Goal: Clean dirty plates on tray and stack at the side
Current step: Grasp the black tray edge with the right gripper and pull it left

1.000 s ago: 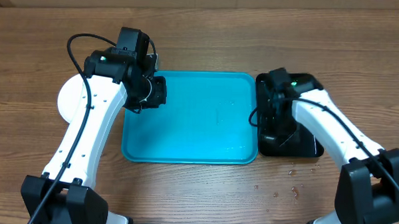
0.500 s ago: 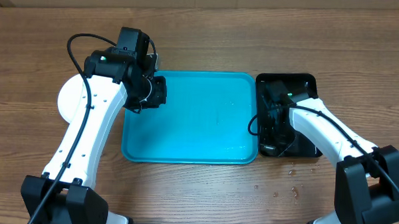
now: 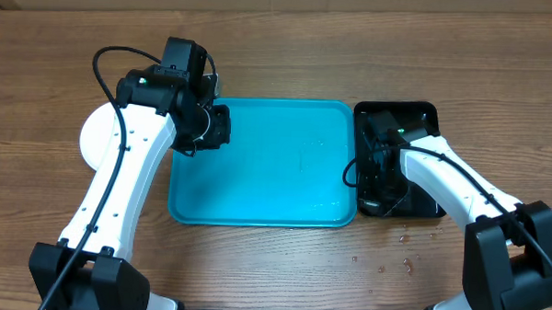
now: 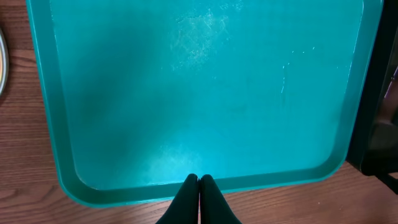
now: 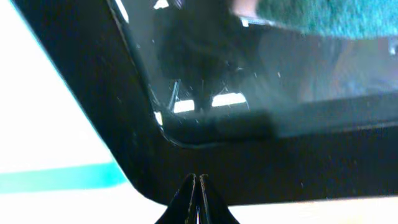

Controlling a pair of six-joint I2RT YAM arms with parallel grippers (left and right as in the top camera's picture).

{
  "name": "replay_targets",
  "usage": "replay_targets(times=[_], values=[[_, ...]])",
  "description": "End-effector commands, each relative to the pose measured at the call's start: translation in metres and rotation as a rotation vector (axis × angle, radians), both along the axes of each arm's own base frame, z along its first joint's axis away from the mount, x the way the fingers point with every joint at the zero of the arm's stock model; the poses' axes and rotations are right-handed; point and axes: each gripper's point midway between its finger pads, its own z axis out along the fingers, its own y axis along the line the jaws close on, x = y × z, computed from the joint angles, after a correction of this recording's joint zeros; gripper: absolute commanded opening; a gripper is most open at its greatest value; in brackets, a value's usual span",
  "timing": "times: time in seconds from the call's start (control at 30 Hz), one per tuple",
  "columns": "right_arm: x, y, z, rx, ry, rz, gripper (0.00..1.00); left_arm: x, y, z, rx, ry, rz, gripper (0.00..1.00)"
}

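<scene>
The turquoise tray (image 3: 284,174) lies in the middle of the table with nothing on it; it fills the left wrist view (image 4: 205,81). A white plate (image 3: 94,135) sits on the table left of the tray, partly under my left arm; its rim shows in the left wrist view (image 4: 2,62). No pale blue or yellow-green plate can be made out. My left gripper (image 4: 199,182) is shut and empty above the tray's left rim (image 3: 220,127). My right gripper (image 5: 198,182) is shut and empty just above the black tray's rim.
The small glossy black tray (image 3: 423,119) stands right of the turquoise tray, under my right arm. A teal textured thing (image 5: 323,15) lies in it. Small droplets (image 3: 406,263) dot the table at the front right.
My right arm has pulled back toward the front, uncovering the far end of the black tray, then stayed still. The left arm has not moved.
</scene>
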Motion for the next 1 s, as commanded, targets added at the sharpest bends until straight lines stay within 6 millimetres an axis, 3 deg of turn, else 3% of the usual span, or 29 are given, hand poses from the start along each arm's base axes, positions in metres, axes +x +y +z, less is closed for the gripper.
replay_targets(times=[0.0, 0.37, 0.73, 0.97], values=[[-0.005, 0.003, 0.005, 0.022, 0.004, 0.007, 0.04, 0.000, -0.001, -0.005, 0.008, 0.012, 0.005, 0.05], [-0.016, 0.005, 0.008, 0.028, 0.050, 0.008, 0.04, 0.000, -0.001, -0.005, 0.008, 0.012, 0.005, 0.05], [-0.030, 0.028, 0.008, 0.001, 0.057, 0.025, 0.04, 0.000, -0.001, -0.005, 0.008, 0.012, 0.005, 0.05], [-0.027, 0.027, 0.009, -0.016, 0.043, 0.037, 0.04, 0.000, -0.001, -0.005, 0.008, 0.012, 0.005, 0.05]])
